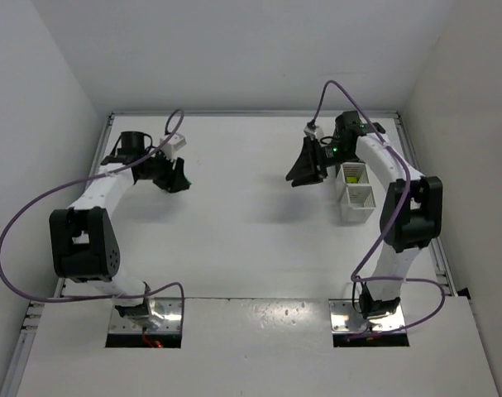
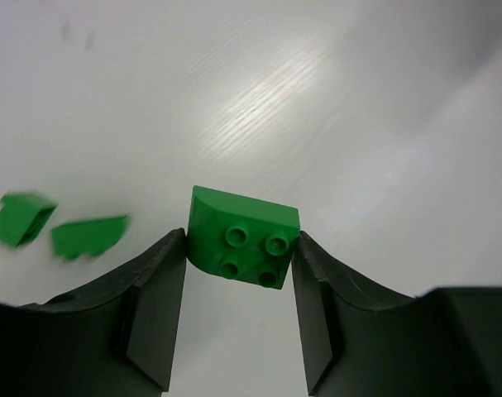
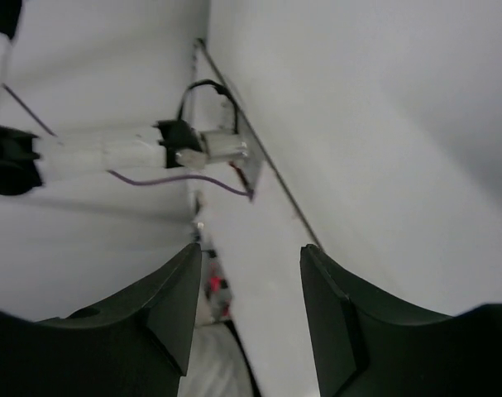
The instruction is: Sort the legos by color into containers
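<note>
A dark green lego (image 2: 244,237), studs facing the camera, sits clamped between the fingertips of my left gripper (image 2: 240,248), which is shut on it. Two more green legos (image 2: 21,217) (image 2: 89,236) lie blurred on the table to its left. From above, the left gripper (image 1: 178,178) is at the far left of the table; a bit of the green brick shows at its fingertips there. My right gripper (image 1: 303,175) hangs tilted just left of two white slatted containers (image 1: 358,201). The farther container (image 1: 351,174) holds something lime-yellow. In the right wrist view the right gripper (image 3: 252,256) is open with nothing between its fingers.
White walls enclose the table on three sides. A metal rail (image 1: 423,207) runs along the right edge beside the containers. Purple cables loop from both arms. The right wrist camera looks sideways at the left arm (image 3: 110,153) and the wall.
</note>
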Motion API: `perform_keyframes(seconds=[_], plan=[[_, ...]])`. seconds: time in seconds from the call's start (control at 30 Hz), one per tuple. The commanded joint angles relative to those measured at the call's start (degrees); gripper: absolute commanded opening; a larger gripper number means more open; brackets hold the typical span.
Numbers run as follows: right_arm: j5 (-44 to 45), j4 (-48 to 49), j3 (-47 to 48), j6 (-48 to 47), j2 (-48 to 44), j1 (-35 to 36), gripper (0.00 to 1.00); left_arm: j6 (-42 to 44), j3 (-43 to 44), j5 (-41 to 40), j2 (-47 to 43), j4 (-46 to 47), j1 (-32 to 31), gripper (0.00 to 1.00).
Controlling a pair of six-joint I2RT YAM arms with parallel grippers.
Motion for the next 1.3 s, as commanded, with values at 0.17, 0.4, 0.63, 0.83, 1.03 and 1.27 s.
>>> perform_keyframes(seconds=[0.17, 0.4, 0.63, 0.83, 1.03, 1.27], plan=[[-12.27, 29.68, -4.56, 32.28, 4.14, 6.08, 0.54, -14.31, -2.14, 13.85, -4.36, 7.96, -13.76, 0.24], [-13.42, 38.05, -3.42, 41.34, 8.7, 11.71, 0.6, -19.87, -2.68, 9.38, -6.56, 15.01, -24.59, 0.24], [-13.42, 40.6, -2.9, 44.33, 11.78, 14.61, 0.6, -22.32, -1.62, 6.29, -7.18, 17.03, -28.73, 0.24], [-14.55, 43.85, -2.89, 46.09, 12.92, 16.81, 0.54, -22.33, -1.1, 4.62, -7.7, 17.04, -29.87, 0.24], [-15.09, 46.49, -2.89, 48.55, 12.92, 18.39, 0.33, -22.33, -1.1, 4.62, -8.23, 17.04, -30.4, 0.24], [-16.23, 48.34, -7.62, 48.03, 8.01, 14.72, 0.02, -21.19, -0.57, 0.76, -8.76, 14.67, -29.7, 0.62]])
